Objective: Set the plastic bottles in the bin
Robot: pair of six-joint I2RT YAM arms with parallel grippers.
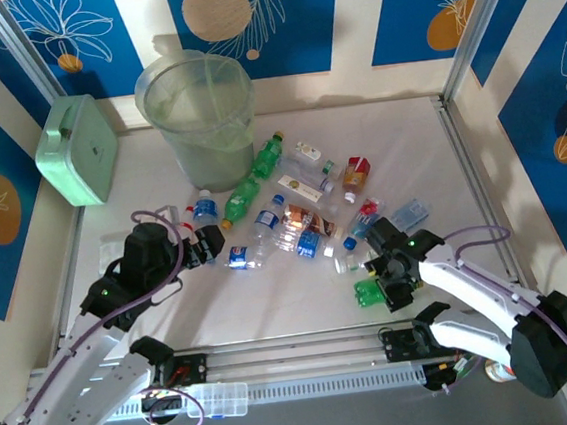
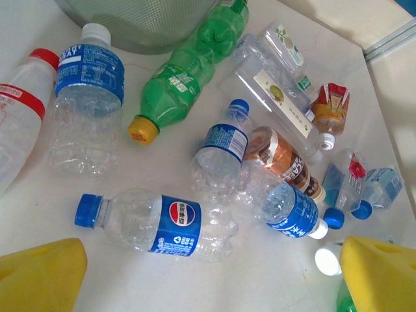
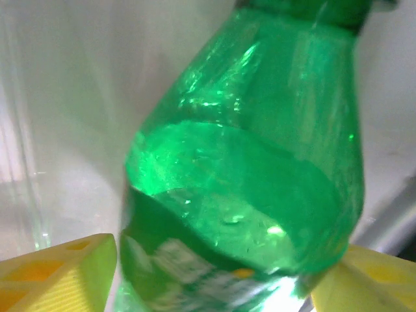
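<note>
The right gripper (image 3: 214, 266) is closing on 1 green bottle (image 3: 247, 162), neck pointing back toward the arm. The bin (image 1: 206, 140) is far ahead-left, well apart. The left gripper (image 2: 208, 286), released above the blue-label bottle (image 2: 156, 224), is nearer the bin.

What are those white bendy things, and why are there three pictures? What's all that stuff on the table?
They are two robot arms, each ending in a two-finger hand. One picture looks down from above; the other two come from cameras on the wrists. Many plastic bottles lie on the white table beside a tall round bin. The left hand is open above a clear blue-capped bottle. The right hand is closing on a green bottle.
</note>
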